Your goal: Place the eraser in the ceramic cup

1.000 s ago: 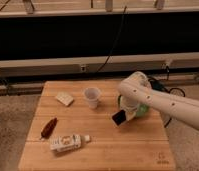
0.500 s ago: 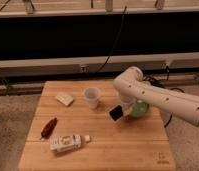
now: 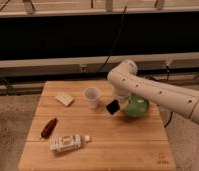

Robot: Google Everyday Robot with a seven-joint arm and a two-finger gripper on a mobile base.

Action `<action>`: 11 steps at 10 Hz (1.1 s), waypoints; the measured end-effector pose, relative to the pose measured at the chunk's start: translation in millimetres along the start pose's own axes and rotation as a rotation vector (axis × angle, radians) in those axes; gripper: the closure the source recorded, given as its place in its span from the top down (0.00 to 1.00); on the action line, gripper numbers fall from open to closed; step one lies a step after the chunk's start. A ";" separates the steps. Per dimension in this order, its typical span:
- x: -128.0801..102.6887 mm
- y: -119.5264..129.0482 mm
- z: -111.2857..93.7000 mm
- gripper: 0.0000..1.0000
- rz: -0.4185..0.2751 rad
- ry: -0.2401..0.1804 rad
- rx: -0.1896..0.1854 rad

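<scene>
The black eraser [image 3: 112, 107] hangs tilted well above the wooden table [image 3: 118, 145], held by my gripper [image 3: 118, 103], which is shut on it. The white arm reaches in from the right and bends over the green bowl [image 3: 136, 106]. The white ceramic cup [image 3: 92, 97] stands upright on the table, a short way left of the eraser and slightly farther back. The eraser is apart from the cup.
A small white block [image 3: 64, 99] lies at the back left. A brown elongated object [image 3: 48, 128] and a white packet [image 3: 67, 142] lie at the front left. The green bowl sits just to the right of the gripper. A dark wall with rails runs behind the table.
The arm has carried the eraser leftward toward the cup, and the elbow has swung further left. Cup, bowl and the other objects have stayed put.
</scene>
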 end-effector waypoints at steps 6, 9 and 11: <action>-9.4 -31.5 -16.7 0.01 -0.043 0.038 0.021; -15.7 -50.8 -22.8 0.01 -0.059 0.055 0.044; -22.3 -61.7 -22.1 0.01 -0.072 0.057 0.052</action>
